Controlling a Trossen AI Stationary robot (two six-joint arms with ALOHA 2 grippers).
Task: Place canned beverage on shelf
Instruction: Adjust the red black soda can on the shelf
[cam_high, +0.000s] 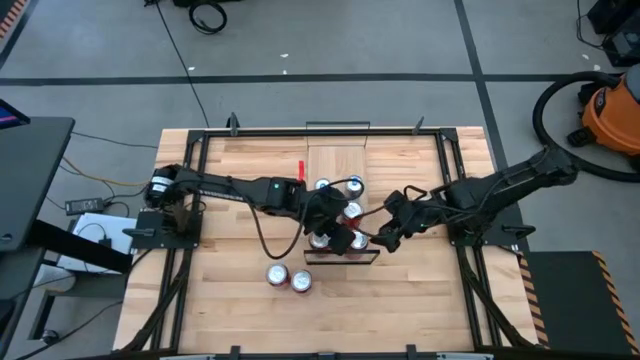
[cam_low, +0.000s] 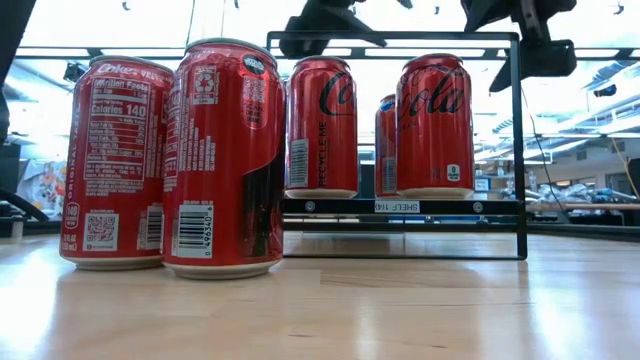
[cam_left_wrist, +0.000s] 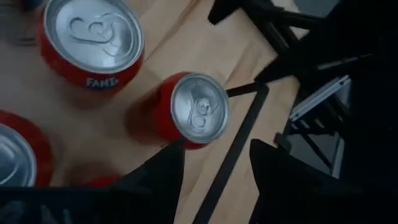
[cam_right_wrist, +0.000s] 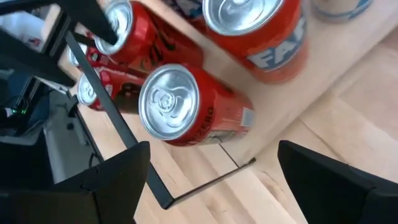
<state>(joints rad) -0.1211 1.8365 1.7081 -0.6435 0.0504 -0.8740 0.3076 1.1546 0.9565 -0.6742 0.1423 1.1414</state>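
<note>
The shelf (cam_high: 338, 160) is a narrow light-wood board in the middle of the table, with black wire rails at its short ends. Several cans stand upright on it, among them a red can (cam_left_wrist: 199, 109) by the near rail (cam_left_wrist: 239, 137) and an orange Fanta can (cam_left_wrist: 93, 37). My left gripper (cam_left_wrist: 217, 155) hovers half open above the shelf's near end, the red can just beyond its fingertips. My right gripper (cam_right_wrist: 214, 149) comes in from the right, open wide, with a red can (cam_right_wrist: 180, 106) ahead of its fingers. Neither holds anything.
Two red cans (cam_high: 277, 275) (cam_high: 300, 282) stand on the tabletop left of the shelf's near end, large in the low view (cam_low: 225, 160). The near rail (cam_low: 400, 145) frames the shelf cans. Black frame bars run along the table's edges (cam_high: 190, 200).
</note>
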